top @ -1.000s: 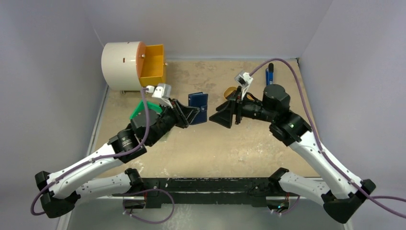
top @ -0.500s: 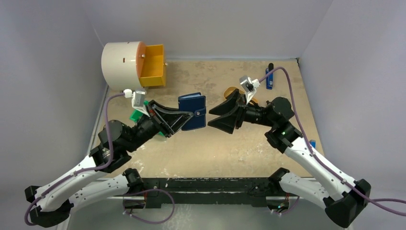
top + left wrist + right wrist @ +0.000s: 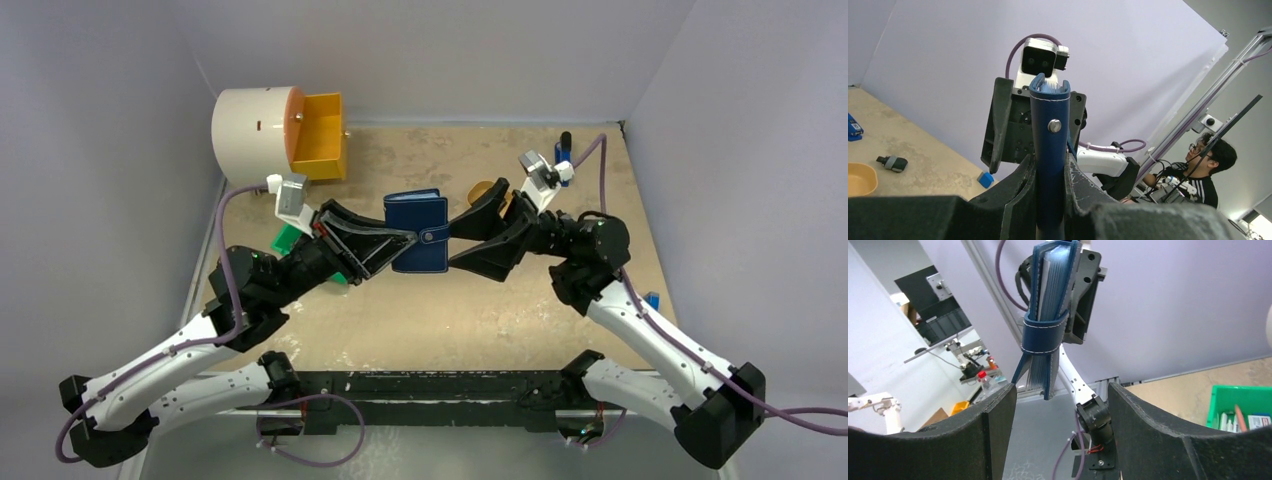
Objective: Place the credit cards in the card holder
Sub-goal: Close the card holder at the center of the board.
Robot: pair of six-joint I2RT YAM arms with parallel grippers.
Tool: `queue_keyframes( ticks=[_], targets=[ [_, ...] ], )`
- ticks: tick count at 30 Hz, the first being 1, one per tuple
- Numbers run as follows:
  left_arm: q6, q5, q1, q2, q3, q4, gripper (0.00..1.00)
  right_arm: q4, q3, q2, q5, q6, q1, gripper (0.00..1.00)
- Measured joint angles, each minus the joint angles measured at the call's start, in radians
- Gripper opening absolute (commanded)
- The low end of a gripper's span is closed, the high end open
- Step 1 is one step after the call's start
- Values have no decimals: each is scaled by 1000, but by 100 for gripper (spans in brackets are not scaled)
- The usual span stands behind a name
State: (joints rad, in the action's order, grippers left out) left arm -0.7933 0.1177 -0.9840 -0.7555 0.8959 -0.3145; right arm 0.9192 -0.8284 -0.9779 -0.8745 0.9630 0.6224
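The card holder [image 3: 420, 228], a navy folding wallet with its snap tab fastened, is held in the air at mid-table. My left gripper [image 3: 405, 240] is shut on its left edge. In the left wrist view the card holder [image 3: 1050, 140] stands upright between the fingers [image 3: 1023, 185], light stud facing the camera. My right gripper [image 3: 468, 240] is open just right of it. In the right wrist view the card holder [image 3: 1048, 330] shows its clear sleeves, its lower end at the mouth of the open right gripper [image 3: 1060, 395], touching neither finger. I cannot make out any loose credit cards.
A green bin [image 3: 288, 240] with several small items sits under the left arm and shows as the green bin [image 3: 1238, 395] in the right wrist view. A white drum with an orange drawer [image 3: 318, 135] stands back left. A mustard tray [image 3: 487, 190], a blue item [image 3: 565, 155] and a small blue block [image 3: 652, 298] lie to the right.
The left arm has raised the card holder. The right gripper has risen, and its open jaws now sit at the holder's right edge.
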Motion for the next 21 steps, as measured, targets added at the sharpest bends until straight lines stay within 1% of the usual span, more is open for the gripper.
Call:
queue_keyframes(
  ticks=[2,4,9,12,14,17,21],
  targets=[
    [-2,6,0,-4,0,0,0,54,16,-4,-11,32,0,72],
    [-1,3,0,-5,0,9,0,69,27,2,-11,42,0,72],
    [10,-49,-1,15,0,60,0,-95,28,84,0,-56,2,72],
    [19,-74,0,17,0,84,0,-147,13,111,0,-96,5,72],
    [19,-72,0,15,0,89,0,-151,1,107,1,-104,6,71],
    [18,-57,0,-1,0,82,0,-140,-6,74,1,-99,6,65],
    [11,-31,0,-37,0,72,0,-114,-6,14,0,-66,6,53]
  ],
)
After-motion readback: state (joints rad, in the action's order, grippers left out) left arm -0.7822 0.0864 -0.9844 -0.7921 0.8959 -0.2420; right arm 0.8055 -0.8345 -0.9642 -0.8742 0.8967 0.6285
